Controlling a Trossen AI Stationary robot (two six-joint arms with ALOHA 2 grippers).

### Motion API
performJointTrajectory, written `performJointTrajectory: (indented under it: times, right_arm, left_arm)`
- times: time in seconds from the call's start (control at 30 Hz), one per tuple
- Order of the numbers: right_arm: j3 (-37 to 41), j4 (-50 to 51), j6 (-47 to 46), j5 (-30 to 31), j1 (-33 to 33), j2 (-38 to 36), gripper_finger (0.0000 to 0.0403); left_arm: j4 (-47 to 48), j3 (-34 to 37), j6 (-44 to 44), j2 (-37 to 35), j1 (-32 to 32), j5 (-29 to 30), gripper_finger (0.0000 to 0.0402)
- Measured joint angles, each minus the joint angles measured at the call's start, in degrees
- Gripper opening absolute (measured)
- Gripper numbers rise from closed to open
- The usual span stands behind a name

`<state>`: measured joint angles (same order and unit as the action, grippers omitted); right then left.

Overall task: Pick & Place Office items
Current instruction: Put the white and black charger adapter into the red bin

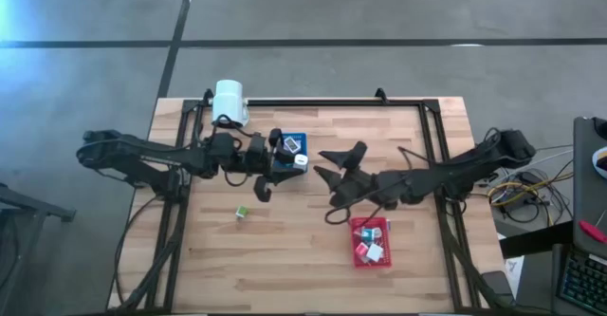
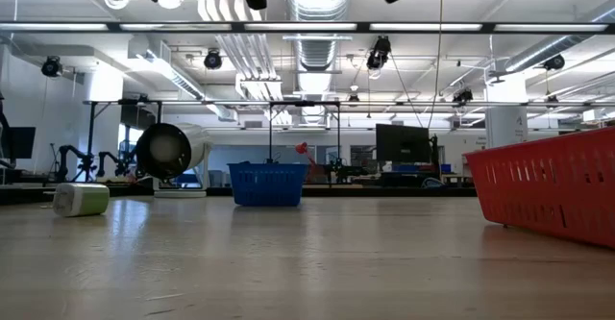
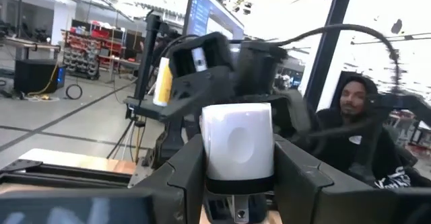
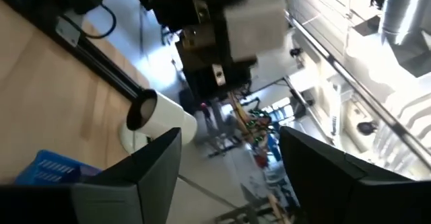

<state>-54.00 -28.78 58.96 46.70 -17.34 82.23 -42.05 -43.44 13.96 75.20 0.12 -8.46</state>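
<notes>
My left gripper point(image 1: 296, 162) is shut on a white block point(image 3: 237, 140), which it holds level in the air by the blue tray's point(image 1: 290, 143) near right corner. My right gripper point(image 1: 328, 164) faces it from the right, open and empty, a short gap away; the block shows ahead of its fingers point(image 4: 254, 22). The blue tray holds a few small items. The red tray point(image 1: 371, 243) holds several white, teal and pink-red pieces. A small green item point(image 1: 242, 213) lies flat on the wood. My left gripper pinches the white block by its two opposite sides point(image 3: 207, 150) between its two fingers. The fingers come level from the table's left. The block sits upright between them, lifted clear of the table and the tray.
A white cylinder point(image 1: 230, 101) stands at the table's far edge, left of the middle. A black frame point(image 1: 432, 136) runs along the far and side edges. Bare wood lies between the trays. A person point(image 3: 357, 116) sits beyond the table's right side.
</notes>
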Motion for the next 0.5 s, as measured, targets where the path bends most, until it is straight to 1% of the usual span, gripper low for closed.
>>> performJointTrajectory:
  times: [0.07, 0.23, 0.5]
  right_arm:
    - [-1.8, -0.5, 1.4, 1.3, -0.2, 2.3, 0.0248]
    - [-5.7, -0.9, 2.5, 1.5, -0.1, 5.6, 0.0245]
    - [-7.8, -0.9, 2.7, 1.5, -0.1, 7.0, 0.0249]
  left_arm:
    - [-0.2, 0.0, 0.2, 0.5, 0.0, 0.1, 0.0133]
    - [-0.3, -0.2, 1.4, 1.9, 0.1, 0.3, 0.0133]
    - [-0.4, 0.3, 2.7, 2.3, 0.1, 0.6, 0.0133]
